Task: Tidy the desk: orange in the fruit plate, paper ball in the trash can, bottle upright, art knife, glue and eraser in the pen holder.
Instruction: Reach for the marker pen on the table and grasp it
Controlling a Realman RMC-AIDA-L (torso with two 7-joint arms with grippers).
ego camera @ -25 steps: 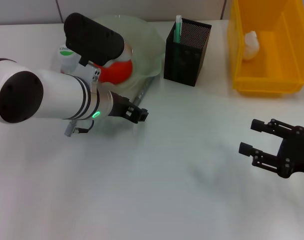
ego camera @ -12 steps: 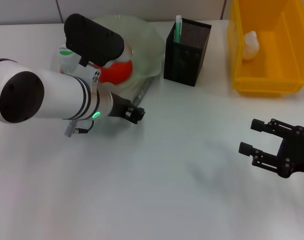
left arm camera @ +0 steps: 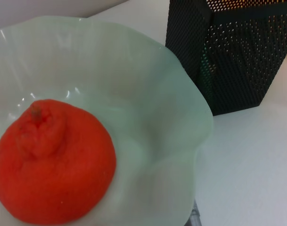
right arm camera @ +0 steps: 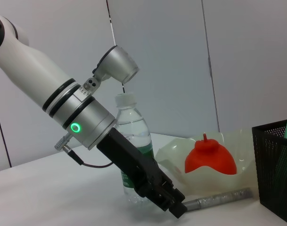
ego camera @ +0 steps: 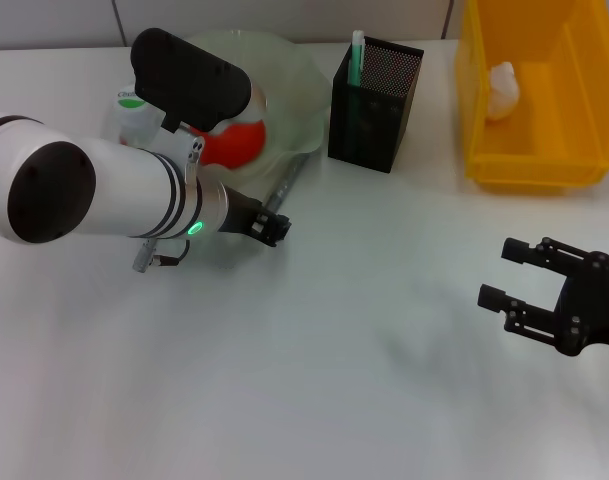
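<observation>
The left gripper (ego camera: 274, 229) is at the art knife (right arm camera: 217, 199) lying at the near edge of the fruit plate (ego camera: 304, 100); fingers most likely shut on the knife. Risk: striking the plate rim or nearby upright bottle (right arm camera: 134, 141). Right gripper (ego camera: 524, 285) idles, fingers spread.

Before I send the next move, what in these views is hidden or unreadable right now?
- Bottle: in the head view the left arm covers all but its cap; the right wrist view shows it upright.
- Left claw: low beside the grey stick; most likely shut on it.
- Pen holder: only a green-white stick shows; mesh hides the rest.
- Eraser: not seen in any view.
- Trash can: cut off by the picture's edge.
</observation>
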